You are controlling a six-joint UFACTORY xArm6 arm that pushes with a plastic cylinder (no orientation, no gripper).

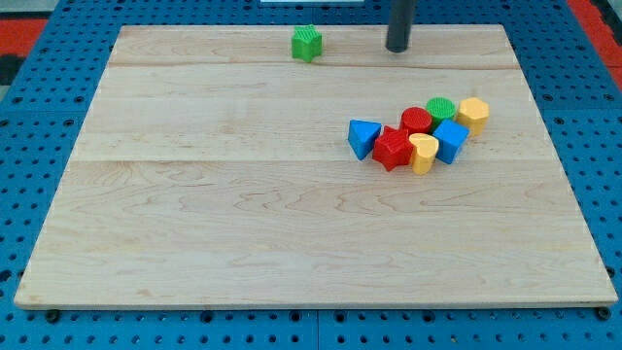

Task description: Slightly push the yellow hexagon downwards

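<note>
My tip (397,48) has bare board toward the yellow hexagon (473,113) — green cylinder (441,107) touching its left.

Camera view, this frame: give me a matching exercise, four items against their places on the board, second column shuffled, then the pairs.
Column one:
1. yellow hexagon
2. green block standing alone
3. blue triangle
4. my tip

Column two:
A. cluster's end toward the view's left
B. near the view's top edge, left of the rod
C. cluster's end toward the view's right
D. near the view's top, above the cluster, touching no block

Pairs: 1-C, 2-B, 3-A, 4-D
</note>
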